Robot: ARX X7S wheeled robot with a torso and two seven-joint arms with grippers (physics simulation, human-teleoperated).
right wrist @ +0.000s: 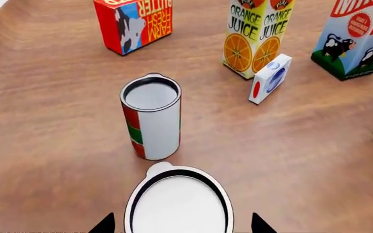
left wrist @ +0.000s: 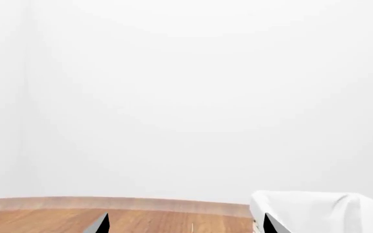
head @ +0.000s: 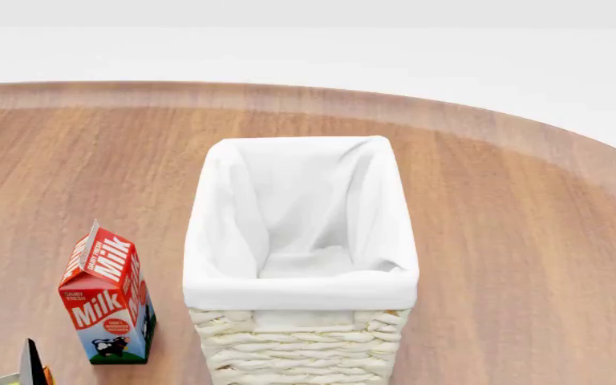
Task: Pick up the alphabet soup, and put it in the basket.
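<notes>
Fingertips of the left gripper show as two dark points set wide apart with nothing between them, so that hand is released and empty. Past them the left wrist view shows the wooden table and, beside one tip, a fold of the basket's white cloth liner against a blank white wall.

In the head view, a dark pointed tip pokes in at the lower left edge; which part it belongs to cannot be told. Just to its right a red, white and blue milk carton stands upright on the table. Right of the carton, near but not touching, stands the basket, cream wicker with the liner folded over its rim; no object shows inside it.

In the right wrist view, the alphabet soup shows only its silver-white top, lying between the two fingertips of the right gripper. A sliver of table shows between each tip and the can's rim, so whether that hand is grasping it cannot be told. Just beyond it stands a red and green can, upright. Farther off are a butter box, an orange juice carton, and a small white box just beside the juice.
</notes>
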